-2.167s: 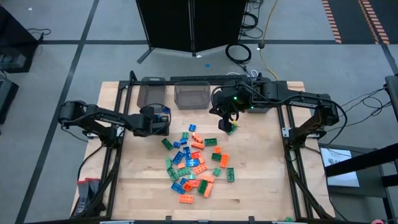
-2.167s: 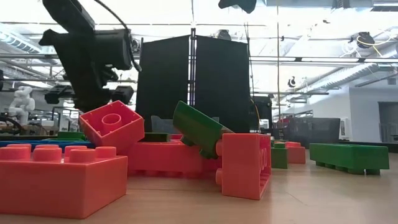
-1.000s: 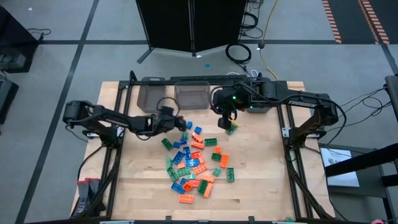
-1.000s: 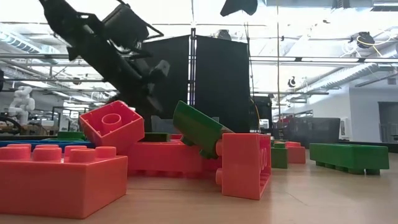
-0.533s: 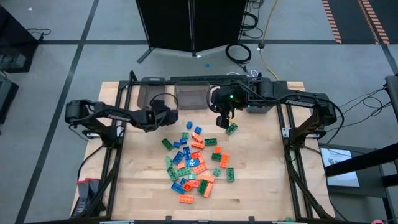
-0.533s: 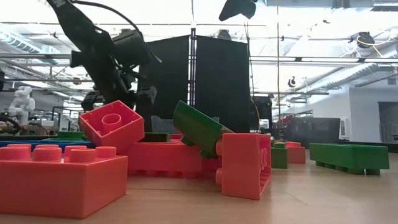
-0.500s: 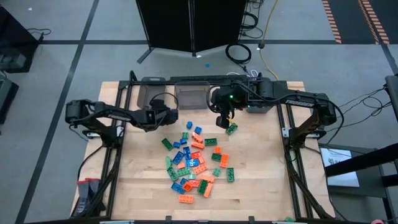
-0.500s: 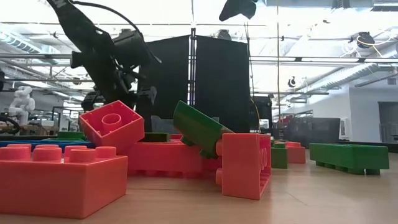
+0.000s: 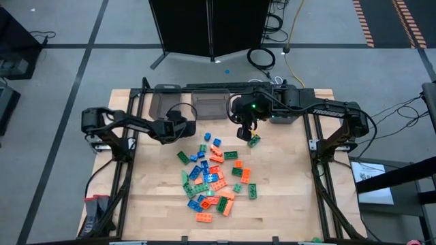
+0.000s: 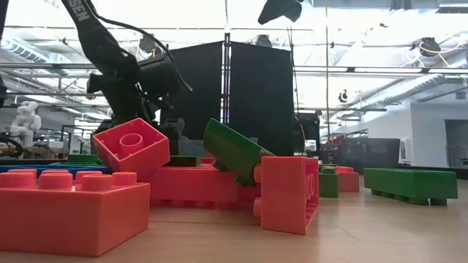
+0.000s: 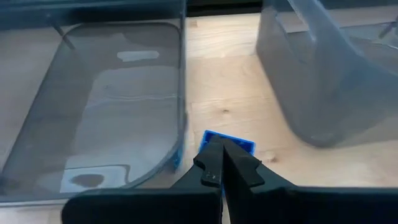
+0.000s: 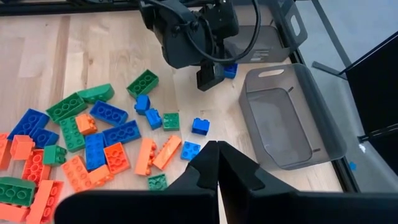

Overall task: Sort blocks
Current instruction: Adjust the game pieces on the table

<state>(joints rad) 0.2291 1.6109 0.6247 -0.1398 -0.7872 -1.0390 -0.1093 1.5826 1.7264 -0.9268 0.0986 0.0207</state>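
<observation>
A: At mid-table, the small studded plastic bricks in orange, green and blue (image 9: 211, 178) lie in a loose heap on the pale wooden tabletop (image 9: 286, 204), none stacked neatly.

B: Any apart from the heap?

A: One small blue studded brick (image 11: 229, 142) sits on the wood just beside the leftmost grey translucent rectangular bin (image 11: 112, 106), at the tip of the left gripper (image 11: 221, 152). Fingers pressed together (brick looks to be behind the tips, not clamped).

B: Other bins?

A: Middle grey translucent bin (image 9: 210, 104) next to it, along the far edge. Third grey bin mostly hidden under the right arm.

B: Right gripper?

A: Right gripper (image 12: 216, 163) hangs above the heap's far right side, near a lone green studded brick (image 9: 254, 140). Fingers together, nothing between them.

B: Low view?

A: Big orange bricks close up, a green one (image 10: 232, 152) tilted against them.
</observation>
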